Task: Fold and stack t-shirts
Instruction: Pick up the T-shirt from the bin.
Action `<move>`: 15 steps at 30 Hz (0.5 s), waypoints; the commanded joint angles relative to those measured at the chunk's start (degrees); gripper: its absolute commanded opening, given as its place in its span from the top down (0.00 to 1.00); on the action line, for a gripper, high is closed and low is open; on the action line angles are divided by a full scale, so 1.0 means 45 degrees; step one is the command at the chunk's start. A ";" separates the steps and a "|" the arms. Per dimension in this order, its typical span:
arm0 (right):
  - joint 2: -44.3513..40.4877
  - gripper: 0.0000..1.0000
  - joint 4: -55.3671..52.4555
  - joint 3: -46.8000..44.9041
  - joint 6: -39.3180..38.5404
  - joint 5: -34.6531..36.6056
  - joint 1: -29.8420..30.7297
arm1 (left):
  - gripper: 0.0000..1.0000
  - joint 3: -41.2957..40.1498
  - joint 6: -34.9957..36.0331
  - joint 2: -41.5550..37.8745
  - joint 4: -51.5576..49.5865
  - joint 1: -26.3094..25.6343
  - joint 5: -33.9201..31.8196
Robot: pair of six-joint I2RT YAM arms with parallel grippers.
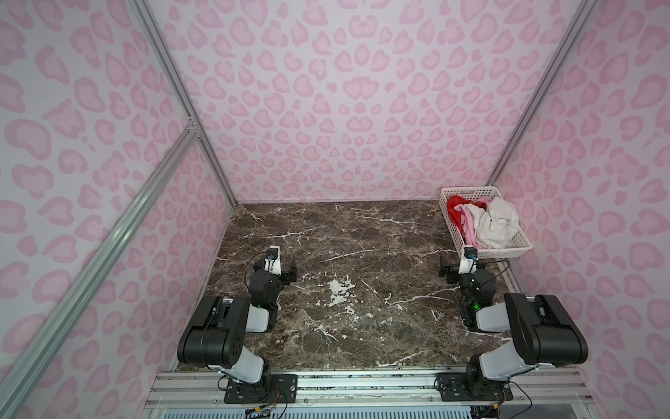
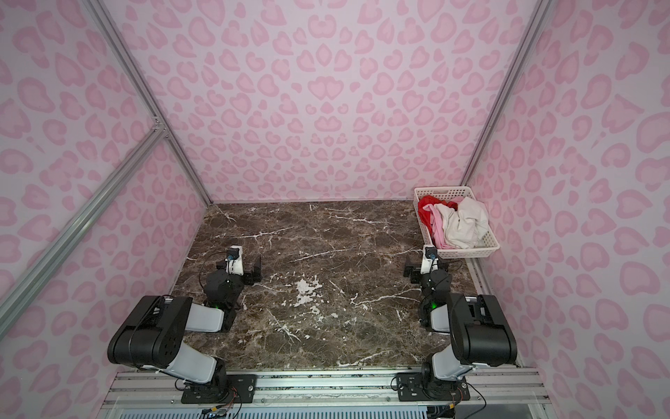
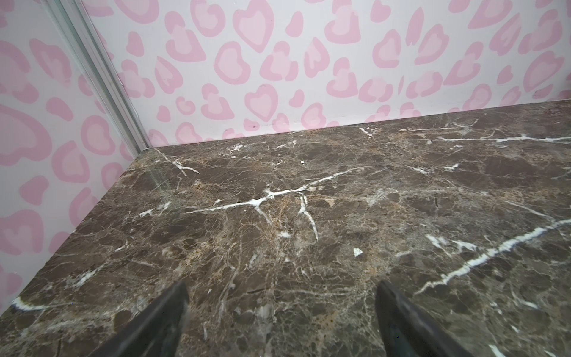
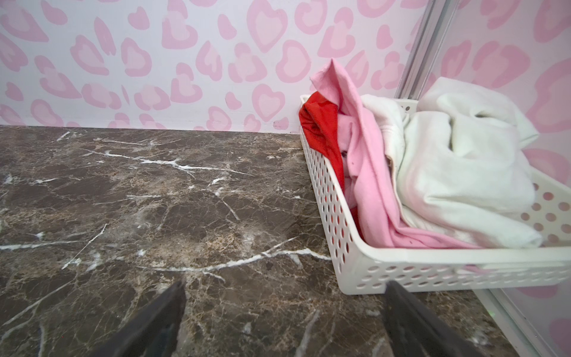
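At the far right corner of the marble table (image 1: 362,232), in both top views, a white perforated basket (image 1: 505,253) holds all three shirts in a crumpled heap. The off-white t-shirt (image 1: 500,223) lies on the side nearest the right wall, with the light pink t-shirt (image 1: 470,228) beside it. The red t-shirt (image 1: 455,212) sits toward the basket's far inner corner. The left gripper (image 1: 274,264) sits low over bare marble near the left wall. The right gripper (image 1: 462,264) sits just in front of the basket.

From the left wrist, two dark fingertips (image 3: 174,309) stand wide apart with only veined stone between them, so that pincer is open and empty.

From the right wrist, the fingertips (image 4: 173,309) are likewise spread wide and hold nothing. One tip lies just short of the basket's near wall; whether it touches cannot be told. Pink cloth rises above the rim, red laps over the rim at the far corner, and the off-white bundle fills the rest.
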 commanded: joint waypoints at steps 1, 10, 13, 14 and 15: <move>-0.0031 0.00 0.0329 0.0096 -0.0042 0.0059 -0.0002 | 0.04 0.0068 0.0011 0.0019 0.0280 -0.0001 0.0073; -0.1512 0.01 -0.1723 0.0634 -0.0643 0.0696 0.0664 | 0.02 0.1415 -0.0067 -0.0582 -0.2239 -0.0039 -0.0411; -0.2538 0.05 -0.3147 0.1227 -0.0531 0.1474 0.0770 | 0.18 0.3847 0.0169 -0.0744 -0.6105 -0.0196 -0.0341; -0.2853 0.06 -0.3351 0.1411 -0.0660 0.2005 0.0834 | 0.19 0.4397 0.0363 -0.0829 -0.6769 -0.0431 -0.0296; -0.3216 0.06 -0.3575 0.1648 -0.0754 0.2660 0.0887 | 0.19 0.4776 0.0588 -0.0992 -0.7190 -0.0762 -0.0377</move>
